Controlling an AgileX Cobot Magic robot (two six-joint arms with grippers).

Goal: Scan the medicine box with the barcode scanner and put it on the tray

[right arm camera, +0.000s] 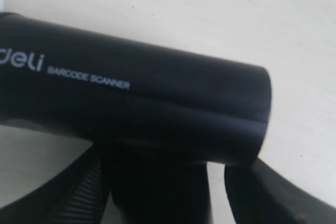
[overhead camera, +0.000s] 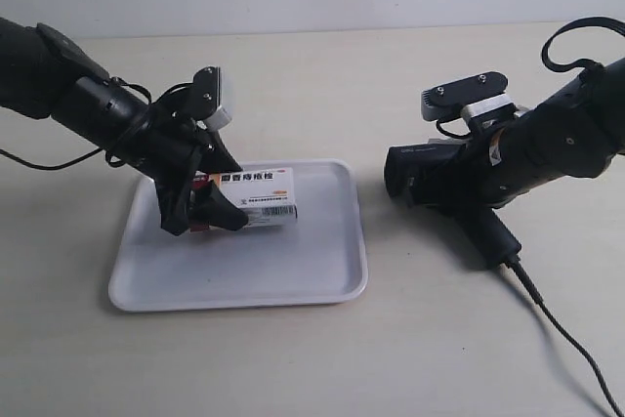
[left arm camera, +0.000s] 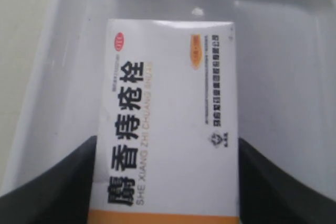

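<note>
The medicine box (overhead camera: 259, 192), white with dark lettering and an orange stripe, lies low over the left half of the white tray (overhead camera: 332, 285). My left gripper (overhead camera: 220, 190) is opening around its end. In the left wrist view the medicine box (left arm camera: 168, 114) fills the space between both black fingers (left arm camera: 58, 187) of the left gripper (left arm camera: 168, 148), with the tray (left arm camera: 294, 51) beneath. To the right of the tray, the right gripper (overhead camera: 469, 192) is open around the black barcode scanner (overhead camera: 420, 168). The right wrist view shows the barcode scanner (right arm camera: 147, 103) head across the picture and its handle inside the right gripper (right arm camera: 173, 174).
The scanner's black cable (overhead camera: 557, 329) trails over the beige table toward the front right corner. The scanner's handle end reaches down to the table surface just right of the tray. A wall rises behind the table.
</note>
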